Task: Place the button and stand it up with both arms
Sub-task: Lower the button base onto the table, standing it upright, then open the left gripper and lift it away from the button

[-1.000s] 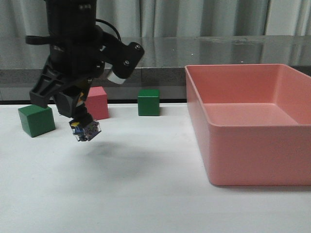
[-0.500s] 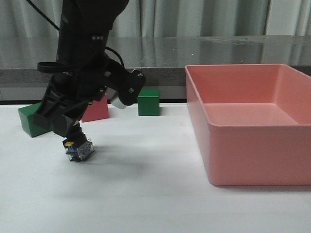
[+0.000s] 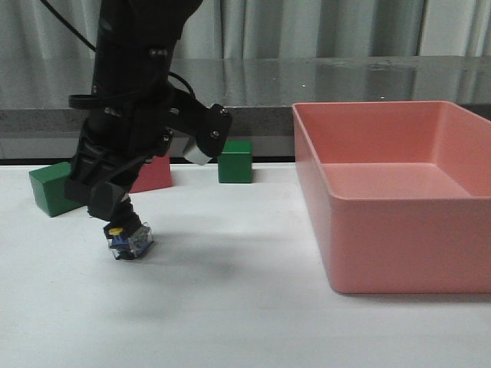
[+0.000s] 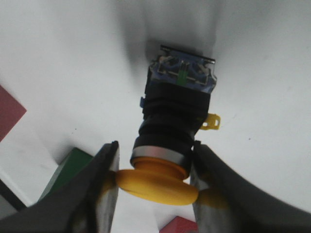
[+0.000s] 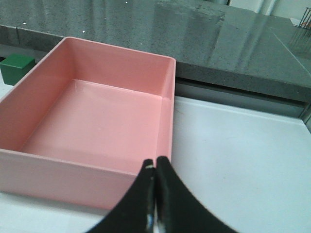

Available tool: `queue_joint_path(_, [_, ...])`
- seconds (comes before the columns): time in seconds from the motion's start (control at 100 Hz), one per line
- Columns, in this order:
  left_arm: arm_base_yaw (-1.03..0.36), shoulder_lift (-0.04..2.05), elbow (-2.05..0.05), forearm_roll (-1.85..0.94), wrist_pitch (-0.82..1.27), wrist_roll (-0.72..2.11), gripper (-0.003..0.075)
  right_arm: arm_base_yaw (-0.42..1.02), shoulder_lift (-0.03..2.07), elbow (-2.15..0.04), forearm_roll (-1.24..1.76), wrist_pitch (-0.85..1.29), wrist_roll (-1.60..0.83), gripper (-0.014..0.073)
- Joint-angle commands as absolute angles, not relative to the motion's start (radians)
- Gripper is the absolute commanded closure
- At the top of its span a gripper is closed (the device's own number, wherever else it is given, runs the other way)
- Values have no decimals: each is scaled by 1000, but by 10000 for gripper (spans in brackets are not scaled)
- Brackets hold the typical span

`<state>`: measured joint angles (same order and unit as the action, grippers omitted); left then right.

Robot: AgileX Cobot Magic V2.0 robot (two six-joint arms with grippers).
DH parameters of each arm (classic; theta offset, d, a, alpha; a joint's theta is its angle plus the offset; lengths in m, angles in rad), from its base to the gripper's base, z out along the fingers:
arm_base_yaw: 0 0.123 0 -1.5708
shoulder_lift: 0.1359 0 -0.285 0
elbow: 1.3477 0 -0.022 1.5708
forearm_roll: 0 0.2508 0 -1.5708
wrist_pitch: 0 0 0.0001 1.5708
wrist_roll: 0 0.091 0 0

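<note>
The button point(image 3: 129, 240) has a yellow mushroom cap, a black body and a clear-blue base block. My left gripper point(image 3: 119, 222) is shut on its yellow cap and holds it tilted, base down, on or just above the white table at the left. In the left wrist view the button point(image 4: 177, 116) points base-first at the table, with the cap pinched between the two fingers point(image 4: 104, 189). My right gripper point(image 5: 155, 167) is shut and empty, over the table beside the near corner of the pink bin point(image 5: 97, 126). The right arm does not show in the front view.
A large pink bin point(image 3: 399, 192) fills the right side of the table. A green cube point(image 3: 54, 190) and a pink cube point(image 3: 153, 170) stand behind my left arm. Another green cube point(image 3: 235, 161) stands at the back middle, also seen in the right wrist view point(image 5: 17, 68).
My left gripper has come down and slightly left with the button, from hanging tilted above the table to still tilted at or just above the table surface.
</note>
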<state>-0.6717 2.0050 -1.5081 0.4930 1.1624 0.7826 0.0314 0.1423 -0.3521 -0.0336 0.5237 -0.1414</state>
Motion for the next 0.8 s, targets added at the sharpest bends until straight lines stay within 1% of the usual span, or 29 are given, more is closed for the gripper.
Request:
queue_joint_path(0.0, [-677,1962,-1546,461,1176,768,511,25,150,-376,-44,449,-144,655])
queue_joint_path(0.11, [-677,1962,-1563,459,1191,743,354,25,150,-376,-44,449,-144,655])
queue_joint_path(0.18, [-677,1962,-1575,459,1191,702,283,25,150,-376,-44,449,-144,655])
queue_joint_path(0.23, [-677,1962,-1584,459,1193,686,258,25,150,-376,-44,449,-144,655])
queue_joint_path(0.3, [-677,1962,-1599,454,1200,684,245,25,150,-376,-44,449,-144,655])
queue_joint_path(0.46, [-677,1962,-1645,436,1277,682,246,25,150,-376,-44,449,-144,655])
queue_joint_path(0.58, [-677,1937,-1648,421,1277,675,246,25,150,-376,-44,450,-144,655])
queue_joint_path(0.79, [-620,1849,-1648,421,1277,628,246,25,150,-376,-44,450,-144,655])
